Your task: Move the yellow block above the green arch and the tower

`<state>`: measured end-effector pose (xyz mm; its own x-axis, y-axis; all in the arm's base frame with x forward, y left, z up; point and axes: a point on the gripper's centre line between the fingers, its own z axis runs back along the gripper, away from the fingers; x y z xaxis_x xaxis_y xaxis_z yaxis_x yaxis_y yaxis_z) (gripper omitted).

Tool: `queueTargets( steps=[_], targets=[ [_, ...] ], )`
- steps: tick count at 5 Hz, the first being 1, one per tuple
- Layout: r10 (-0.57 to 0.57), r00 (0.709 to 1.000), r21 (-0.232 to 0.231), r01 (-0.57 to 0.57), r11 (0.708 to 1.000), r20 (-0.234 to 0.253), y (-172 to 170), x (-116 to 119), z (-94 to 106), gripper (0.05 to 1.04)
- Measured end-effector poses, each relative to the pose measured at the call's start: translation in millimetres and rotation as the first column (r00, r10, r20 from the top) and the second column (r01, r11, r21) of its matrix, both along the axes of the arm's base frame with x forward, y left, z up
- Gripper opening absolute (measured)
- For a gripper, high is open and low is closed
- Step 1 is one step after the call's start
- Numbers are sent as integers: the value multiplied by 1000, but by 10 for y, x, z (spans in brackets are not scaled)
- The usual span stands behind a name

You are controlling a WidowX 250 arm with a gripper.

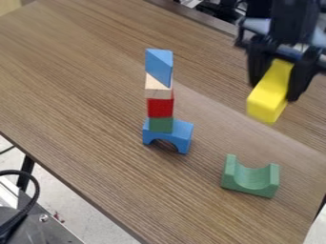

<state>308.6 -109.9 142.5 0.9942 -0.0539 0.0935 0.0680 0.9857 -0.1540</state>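
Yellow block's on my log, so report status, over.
Pincer closed on yellow block, held aloft. Green arch on tabletop, hollow up. Block tower upright, image-left, apparently clear of path.

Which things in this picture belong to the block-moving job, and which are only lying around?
For the job: yellow block, held in the gripper; green arch; tower of blocks.

Just lying about, lower left: black cable; grey metal part.

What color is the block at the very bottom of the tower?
Blue, best seen in the camera view.
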Motion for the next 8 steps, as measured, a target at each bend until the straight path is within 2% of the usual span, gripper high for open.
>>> queueTargets(
  steps=[1,2,3,4,5,6,7,8],
  targets=[
    [-34,999,6,34,999,-7,9,189,-3,579],
    [-29,997,38,31,999,-65,88,269,-127,579],
    [-22,992,46,29,999,-127,157,248,-313,579],
    [-31,986,8,33,999,-165,193,234,-485,579],
    [-24,980,15,28,1000,-198,209,219,-596,579],
    [-7,968,57,22,998,-249,209,187,-768,579],
    [87,954,226,-20,974,-287,177,227,-860,579],
    [41,961,197,15,980,-274,41,254,-889,579]
  ],
)
